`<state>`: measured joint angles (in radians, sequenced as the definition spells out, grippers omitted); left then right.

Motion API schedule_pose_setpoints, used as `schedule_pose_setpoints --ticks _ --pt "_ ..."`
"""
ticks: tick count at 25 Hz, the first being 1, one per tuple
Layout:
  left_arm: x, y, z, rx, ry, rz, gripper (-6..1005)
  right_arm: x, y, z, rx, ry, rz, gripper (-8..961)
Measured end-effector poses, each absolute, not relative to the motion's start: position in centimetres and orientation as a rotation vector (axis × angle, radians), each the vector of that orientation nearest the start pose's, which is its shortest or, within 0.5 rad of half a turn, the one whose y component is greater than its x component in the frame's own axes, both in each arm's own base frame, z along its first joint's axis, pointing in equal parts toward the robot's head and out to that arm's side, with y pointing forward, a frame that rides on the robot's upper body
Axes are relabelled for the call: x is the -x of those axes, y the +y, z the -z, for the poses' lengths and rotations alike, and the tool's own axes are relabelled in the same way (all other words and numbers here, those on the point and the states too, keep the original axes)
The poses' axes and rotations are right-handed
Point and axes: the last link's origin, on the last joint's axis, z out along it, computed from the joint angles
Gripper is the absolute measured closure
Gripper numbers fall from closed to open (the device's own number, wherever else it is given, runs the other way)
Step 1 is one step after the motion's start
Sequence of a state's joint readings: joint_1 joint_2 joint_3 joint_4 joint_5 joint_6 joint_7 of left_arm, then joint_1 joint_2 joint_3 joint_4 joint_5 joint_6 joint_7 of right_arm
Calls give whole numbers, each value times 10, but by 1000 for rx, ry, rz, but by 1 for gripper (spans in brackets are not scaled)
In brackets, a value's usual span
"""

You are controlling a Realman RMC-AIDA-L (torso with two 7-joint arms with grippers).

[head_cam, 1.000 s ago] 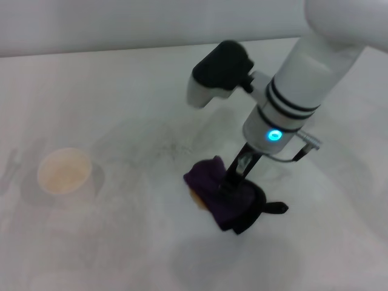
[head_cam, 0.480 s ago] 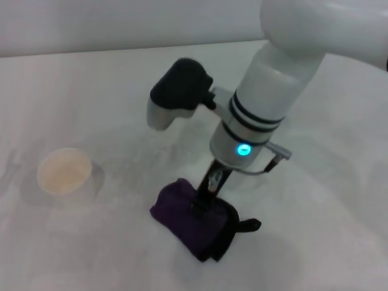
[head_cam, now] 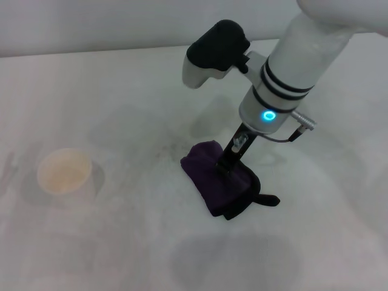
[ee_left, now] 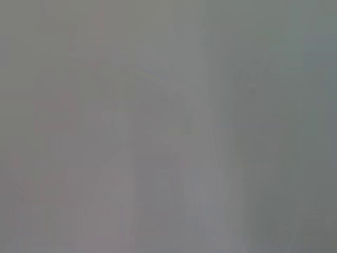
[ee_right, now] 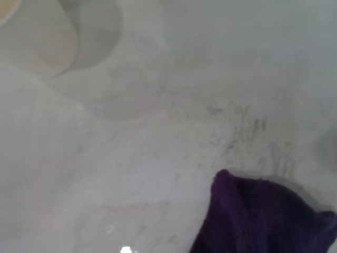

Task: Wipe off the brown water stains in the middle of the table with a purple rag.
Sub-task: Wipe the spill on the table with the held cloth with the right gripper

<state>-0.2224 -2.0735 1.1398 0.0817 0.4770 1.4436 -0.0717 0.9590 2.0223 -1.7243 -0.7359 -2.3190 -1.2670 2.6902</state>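
Pressing down on the rag, the right gripper is clamping its purple folds mid-table. Faint grey smudges are showing on the white top just left of the cloth, and a cup is sitting well apart at left.

Clearance around my right gripper: purple rag directly underneath, paper cup well apart at 9 o'clock, bare table from 10 through 12.
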Motion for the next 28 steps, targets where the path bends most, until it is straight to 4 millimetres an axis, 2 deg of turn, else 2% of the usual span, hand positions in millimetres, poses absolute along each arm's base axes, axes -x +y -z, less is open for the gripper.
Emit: schedule_pose_setpoints --ticks 4,6,10,15,19,26,27,28 --pt "369 247 -13 1640 -280 557 123 -159 366 95 2732 966 721 885" --pt "369 248 -14 1640 -278 558 123 -152 352 107 2801 924 744 885" --pt "369 248 -13 1640 -279 559 124 -145 341 116 2857 881 749 885" --pt "370 246 -13 1637 -285 557 124 -141 340 117 2871 862 724 885" --pt "371 246 -14 1629 -289 556 124 -153 354 103 2798 917 674 885" --pt "373 248 -17 1611 -296 549 124 -185 382 61 2606 1043 625 886" --pt "373 250 -17 1610 -302 544 124 -185 382 61 2606 1043 625 887" --pt "374 251 -17 1611 -306 539 124 -197 390 45 2534 1088 606 887"
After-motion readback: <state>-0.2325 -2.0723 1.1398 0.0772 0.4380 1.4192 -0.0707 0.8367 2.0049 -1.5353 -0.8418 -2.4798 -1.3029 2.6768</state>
